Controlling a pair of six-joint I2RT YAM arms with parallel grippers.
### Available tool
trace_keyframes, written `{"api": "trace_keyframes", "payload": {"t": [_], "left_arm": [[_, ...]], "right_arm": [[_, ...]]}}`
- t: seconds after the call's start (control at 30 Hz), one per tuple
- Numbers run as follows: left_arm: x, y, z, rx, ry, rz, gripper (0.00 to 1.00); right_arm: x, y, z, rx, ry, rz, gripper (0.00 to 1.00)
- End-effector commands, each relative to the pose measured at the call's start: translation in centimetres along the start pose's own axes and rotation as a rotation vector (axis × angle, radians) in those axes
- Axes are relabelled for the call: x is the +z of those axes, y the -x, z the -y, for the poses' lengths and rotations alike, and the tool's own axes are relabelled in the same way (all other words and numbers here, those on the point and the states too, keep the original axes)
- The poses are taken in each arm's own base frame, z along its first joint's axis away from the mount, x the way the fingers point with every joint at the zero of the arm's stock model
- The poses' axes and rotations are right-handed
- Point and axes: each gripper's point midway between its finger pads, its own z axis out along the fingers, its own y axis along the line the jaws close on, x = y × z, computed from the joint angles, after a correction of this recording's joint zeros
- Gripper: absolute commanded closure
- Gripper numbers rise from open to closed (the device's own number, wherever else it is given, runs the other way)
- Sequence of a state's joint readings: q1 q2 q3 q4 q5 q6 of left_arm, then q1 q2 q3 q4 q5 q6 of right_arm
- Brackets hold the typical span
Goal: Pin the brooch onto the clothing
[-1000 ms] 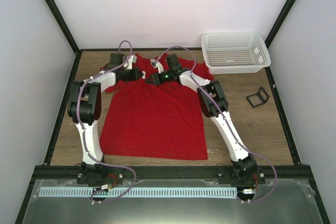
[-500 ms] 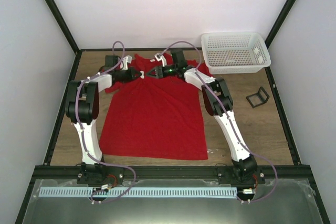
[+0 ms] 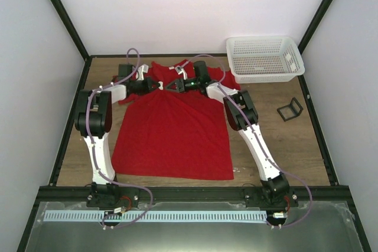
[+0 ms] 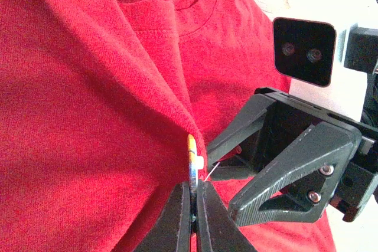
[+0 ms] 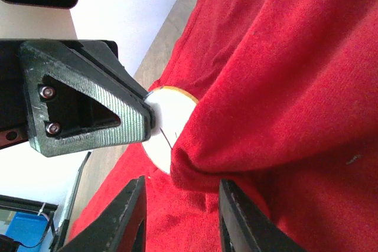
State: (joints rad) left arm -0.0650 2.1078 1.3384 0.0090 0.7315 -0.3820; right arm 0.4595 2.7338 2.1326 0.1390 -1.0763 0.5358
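— What sort of place is this?
— A robotics lab, more exactly a closed test cell. 2 white robot arms, the left arm (image 3: 97, 122) and the right arm (image 3: 255, 140), are bolted to a black rail (image 3: 189, 194) at the near edge of a wooden table (image 3: 295, 146).
— Could it be a home or a shop?
— No. Plain white panels (image 3: 189, 10) wall in 3 sides, held by black frame struts (image 3: 59, 13). Purple cables (image 3: 131, 57) loop along the arms. A slotted cable duct (image 3: 159, 216) crosses a bare metal sheet (image 3: 189, 237) in front. A black camera module (image 4: 304, 51) sits on the right arm's wrist.
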Motion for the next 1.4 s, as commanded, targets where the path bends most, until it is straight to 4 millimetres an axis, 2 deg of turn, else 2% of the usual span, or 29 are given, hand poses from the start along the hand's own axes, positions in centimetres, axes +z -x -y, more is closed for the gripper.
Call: {"api": "trace_keyframes", "payload": {"t": [0.0, 0.33, 0.57, 0.77, 0.9, 1.03, 1.37], "left_arm": [[0.1, -0.4, -0.2, -0.008, -0.039, -0.009, 1.00], [-0.1, -0.4, 0.6, 0.004, -0.097, -0.007, 1.00], [-0.2, -0.7, 1.5, 0.026, -0.157, -0.005, 1.00], [-0.7, -0.8, 2.6, 0.068, -0.210, 0.008, 1.00], [-0.9, -0.7, 3.2, 0.086, -0.234, 0.017, 1.00], [-0.7, -0.8, 3.3, 0.087, -0.246, 0.013, 1.00], [-0.6, -1.0, 5.2, 0.135, -0.310, 0.009, 1.00]], "right_arm": [[0.0, 1.1, -0.3, -0.010, 0.051, 0.021, 0.71], [0.5, 0.6, 1.0, 0.048, 0.066, 0.032, 0.77], [0.7, 0.4, 1.6, 0.075, 0.069, 0.028, 0.77], [0.8, 0.3, 1.8, 0.079, 0.068, 0.027, 0.78], [0.9, 0.2, 1.9, 0.079, 0.078, 0.022, 0.85], [0.9, 0.1, 1.8, 0.076, 0.084, 0.020, 0.85], [1.0, 0.1, 2.1, 0.084, 0.074, 0.020, 0.90]]}}
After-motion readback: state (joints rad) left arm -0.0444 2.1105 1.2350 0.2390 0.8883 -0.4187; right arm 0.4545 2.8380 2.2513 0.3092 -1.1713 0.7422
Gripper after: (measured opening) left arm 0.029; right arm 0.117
